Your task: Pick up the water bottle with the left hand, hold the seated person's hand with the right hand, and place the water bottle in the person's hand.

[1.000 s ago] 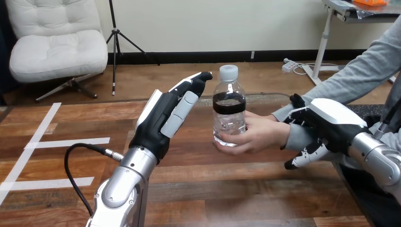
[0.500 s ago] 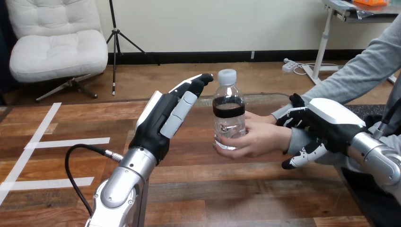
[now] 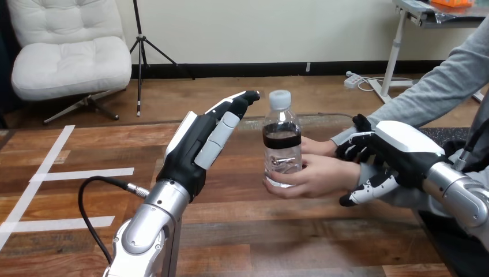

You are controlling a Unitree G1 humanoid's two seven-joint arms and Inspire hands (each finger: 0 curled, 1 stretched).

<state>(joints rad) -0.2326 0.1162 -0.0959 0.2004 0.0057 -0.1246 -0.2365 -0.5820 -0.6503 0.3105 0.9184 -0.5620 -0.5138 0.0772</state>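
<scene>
I see clear water bottle (image 3: 282,141) with white cap and dark band, my left hand (image 3: 199,144) left of bottle black with white shells, right hand (image 3: 398,153) right of bottle same colours, grey sleeves (image 3: 438,92), brown wood-grain table (image 3: 259,231), white tape stripes (image 3: 86,173) far left of bottle

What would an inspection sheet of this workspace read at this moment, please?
Surface: wooden table, with white tape strips at its left.
Job's things: clear water bottle with a white cap and a dark label band, upright in the person's hand, whose fingers wrap its lower part; whether its base touches the table cannot be told.
Clutter: nothing seen.
Hands: left hand open, fingers straight, raised just left of the bottle and apart from it. Right hand curled round the person's wrist, fingers above and thumb below.
Cables: nothing seen among the job's things.
Surroundings: a person seated at the table's right side, two grey sleeves reaching in.
</scene>
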